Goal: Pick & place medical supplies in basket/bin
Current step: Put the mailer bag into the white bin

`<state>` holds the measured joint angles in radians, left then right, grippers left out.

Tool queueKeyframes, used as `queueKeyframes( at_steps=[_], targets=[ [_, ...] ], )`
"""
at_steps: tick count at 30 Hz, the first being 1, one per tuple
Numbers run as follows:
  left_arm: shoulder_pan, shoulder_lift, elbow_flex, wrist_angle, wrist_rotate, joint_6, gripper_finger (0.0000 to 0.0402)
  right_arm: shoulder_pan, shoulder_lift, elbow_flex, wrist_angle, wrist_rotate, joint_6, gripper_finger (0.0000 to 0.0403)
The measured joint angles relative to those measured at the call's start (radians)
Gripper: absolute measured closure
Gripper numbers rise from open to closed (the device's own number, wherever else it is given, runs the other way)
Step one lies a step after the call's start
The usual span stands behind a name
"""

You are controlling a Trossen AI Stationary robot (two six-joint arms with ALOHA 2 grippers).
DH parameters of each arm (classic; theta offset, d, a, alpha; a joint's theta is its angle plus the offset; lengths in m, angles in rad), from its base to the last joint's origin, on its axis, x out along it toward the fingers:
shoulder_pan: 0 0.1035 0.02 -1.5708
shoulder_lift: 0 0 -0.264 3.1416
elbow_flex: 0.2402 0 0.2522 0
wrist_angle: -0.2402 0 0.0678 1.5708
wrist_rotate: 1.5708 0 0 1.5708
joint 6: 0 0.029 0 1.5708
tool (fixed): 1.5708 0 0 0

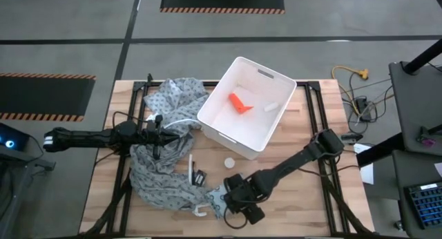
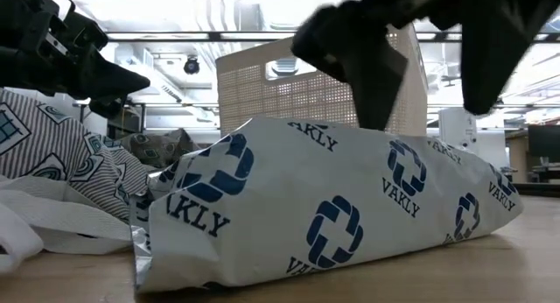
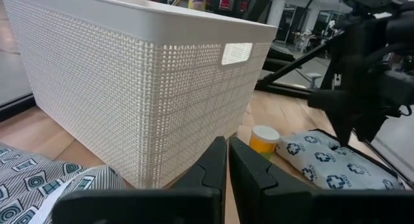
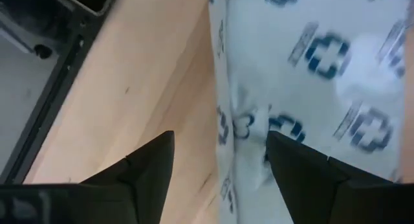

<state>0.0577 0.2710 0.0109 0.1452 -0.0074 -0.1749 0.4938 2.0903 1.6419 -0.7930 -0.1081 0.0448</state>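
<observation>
The white bin (image 1: 222, 121) stands at the table's middle and holds an orange bottle-like item (image 1: 240, 103) and a short white cylinder (image 1: 271, 106). A white round disc (image 1: 228, 162) lies on the table just near of the bin, and shows as a low pot (image 3: 264, 138) in the left wrist view. The pale teal packet (image 1: 219, 195) with dark ring marks lies flat near the table's near edge (image 2: 332, 207). My right gripper (image 4: 220, 166) is open above the packet. My left gripper (image 3: 227, 166) is shut, raised over the patterned cloth left of the bin. My right gripper comes at the packet from above, fingers pointing down and astride its long edge (image 4: 236, 130). One finger (image 4: 152, 166) is over bare table and the other (image 4: 304, 175) is over the packet. I cannot tell whether either finger touches it.
A grey patterned cloth (image 1: 162, 173) is heaped over the table's left half, with a white strip (image 1: 190, 164) and a small black item (image 1: 199, 177) at its edge. Black frame bars (image 1: 314, 115) cross the table. Bare wood (image 1: 297, 197) lies right of the packet.
</observation>
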Motion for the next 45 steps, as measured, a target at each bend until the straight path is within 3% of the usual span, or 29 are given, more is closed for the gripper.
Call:
queueKeyframes(
  at_steps=[9,18,22,27,33,39,45],
  targets=[
    [0.000,0.000,0.000,0.000,0.000,-0.013,0.0402,-0.009,-0.003,-0.083,0.070,0.006,0.076,0.0164],
    [0.000,0.000,0.000,0.000,0.000,-0.026,0.0402,-0.005,-0.011,-0.223,0.271,0.132,0.048,0.0188],
    [0.000,0.000,0.000,0.000,0.000,-0.026,0.0402,-0.006,-0.013,-0.255,0.272,0.157,0.028,0.0218],
    [0.000,0.000,0.000,0.000,0.000,-0.026,0.0402,-0.008,-0.015,-0.280,0.285,0.176,-0.006,0.0289],
    [0.000,0.000,0.000,0.000,0.000,-0.026,0.0402,-0.012,-0.015,-0.285,0.288,0.099,0.004,0.0382],
    [0.000,0.000,0.000,0.000,0.000,-0.026,0.0402,-0.013,-0.041,-0.268,0.258,0.035,0.066,0.0394],
    [0.000,0.000,0.000,0.000,0.000,-0.026,0.0402,-0.024,-0.152,-0.267,0.215,-0.026,0.079,0.0396]
  ],
)
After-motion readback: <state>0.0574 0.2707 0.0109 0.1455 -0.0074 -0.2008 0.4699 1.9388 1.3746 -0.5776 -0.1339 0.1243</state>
